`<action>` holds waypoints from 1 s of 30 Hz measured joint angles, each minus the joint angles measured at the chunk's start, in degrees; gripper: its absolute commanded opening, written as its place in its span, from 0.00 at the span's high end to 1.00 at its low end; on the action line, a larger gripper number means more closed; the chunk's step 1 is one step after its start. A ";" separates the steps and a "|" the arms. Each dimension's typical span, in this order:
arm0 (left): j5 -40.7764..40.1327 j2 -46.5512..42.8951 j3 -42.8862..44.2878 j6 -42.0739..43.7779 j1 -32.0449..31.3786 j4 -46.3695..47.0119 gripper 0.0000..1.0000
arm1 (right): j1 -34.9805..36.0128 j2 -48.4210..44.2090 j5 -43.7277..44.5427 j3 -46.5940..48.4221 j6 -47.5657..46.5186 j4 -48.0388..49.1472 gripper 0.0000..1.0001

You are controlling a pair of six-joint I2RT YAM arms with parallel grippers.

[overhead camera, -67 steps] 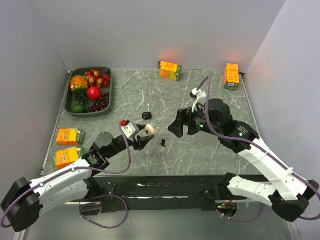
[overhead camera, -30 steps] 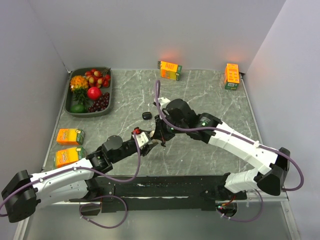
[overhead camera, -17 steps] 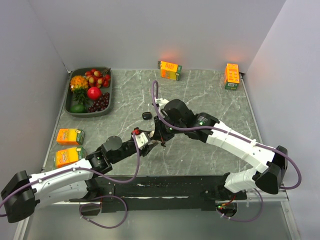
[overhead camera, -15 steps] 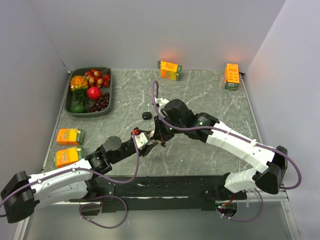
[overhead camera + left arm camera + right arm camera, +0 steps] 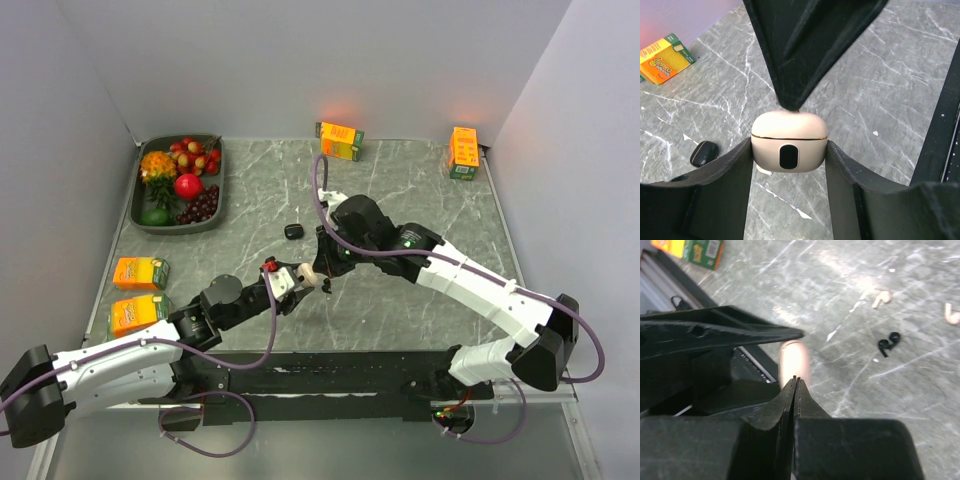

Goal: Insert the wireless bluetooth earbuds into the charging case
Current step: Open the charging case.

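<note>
**Right arm has reached the case, but the lid looks shut**

A couple of seconds ago the right arm was drawn back on its own side of the table (image 5: 420,200). It has since swung across to the middle, and its right gripper (image 5: 796,385) now points down at the charging case (image 5: 790,137). In the last half second it has eased back a little, so the cream case shows again from above (it was hidden under the arm just before).

For the task this looks like the opening step, not the loading one. The left wrist view shows an unbroken seam round the case, so the lid seems closed. None of the earbuds is in it. Two black earbuds (image 5: 888,342) and two whitish earbuds (image 5: 881,297) lie loose on the table, apart from both arms.

The left gripper (image 5: 302,276) is spread just to the width of the case and clamps it by its two sides, holding it off the table.

The right gripper's fingers are pressed together with nothing between them. The tip appears to touch the top of the case.
</note>
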 measured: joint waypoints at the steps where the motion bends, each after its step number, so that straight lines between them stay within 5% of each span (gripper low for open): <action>1: -0.02 -0.02 0.00 0.00 -0.04 0.04 0.99 | -0.26 -0.11 0.37 -0.13 -0.02 -0.07 1.00; 7: -0.04 -0.35 0.00 0.00 -0.35 0.17 0.99 | -1.11 -1.55 1.18 -1.95 0.11 0.13 1.00; 10: -0.07 -0.28 0.02 0.00 -0.39 0.15 0.99 | -1.03 -2.69 0.22 -1.60 0.07 0.28 0.70; 11: -0.07 -0.26 0.02 0.00 -0.42 0.15 0.99 | -0.90 -2.80 0.11 -1.18 0.22 0.22 0.53; 14: -0.09 -0.24 0.02 0.00 -0.48 0.13 0.99 | -0.44 -2.80 0.44 0.02 0.15 0.57 0.39; 21: -0.07 -0.22 0.02 0.00 -0.63 0.13 0.99 | -0.11 -2.38 1.18 0.07 -0.39 -0.07 0.36; 30: -0.09 0.22 0.02 -0.02 -0.76 0.37 0.99 | 0.79 -0.26 -0.63 0.07 -1.64 -0.11 0.44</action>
